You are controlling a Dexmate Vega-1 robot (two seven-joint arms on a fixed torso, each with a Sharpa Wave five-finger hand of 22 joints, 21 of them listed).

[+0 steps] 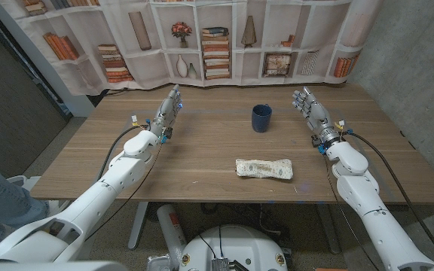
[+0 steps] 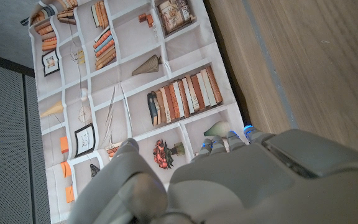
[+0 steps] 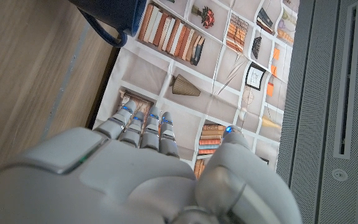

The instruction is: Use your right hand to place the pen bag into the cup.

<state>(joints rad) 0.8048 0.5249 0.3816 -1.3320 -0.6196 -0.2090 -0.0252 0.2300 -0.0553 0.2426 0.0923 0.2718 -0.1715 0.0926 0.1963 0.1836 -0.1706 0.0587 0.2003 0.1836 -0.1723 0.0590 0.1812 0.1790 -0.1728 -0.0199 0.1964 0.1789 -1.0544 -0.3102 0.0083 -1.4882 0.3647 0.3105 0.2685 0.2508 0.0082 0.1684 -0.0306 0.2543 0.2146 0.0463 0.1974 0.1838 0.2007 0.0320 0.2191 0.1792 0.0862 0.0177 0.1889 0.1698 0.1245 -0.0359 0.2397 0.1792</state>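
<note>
Crosswise, pen bag point(image 1: 264, 168) lengthwise left-right near cup point(image 1: 261, 118); right hand point(image 1: 310, 107) fingers apart, empty.

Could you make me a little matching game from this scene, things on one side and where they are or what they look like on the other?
Things:
1. cup
2. pen bag
3. left robot hand
4. right robot hand

Descriptions:
A. lying flat near the table's front edge
B. dark blue, standing upright
C. open, empty, on the cup's side of the table
D. open, empty, far from the cup

Pairs: 1-B, 2-A, 3-D, 4-C
</note>
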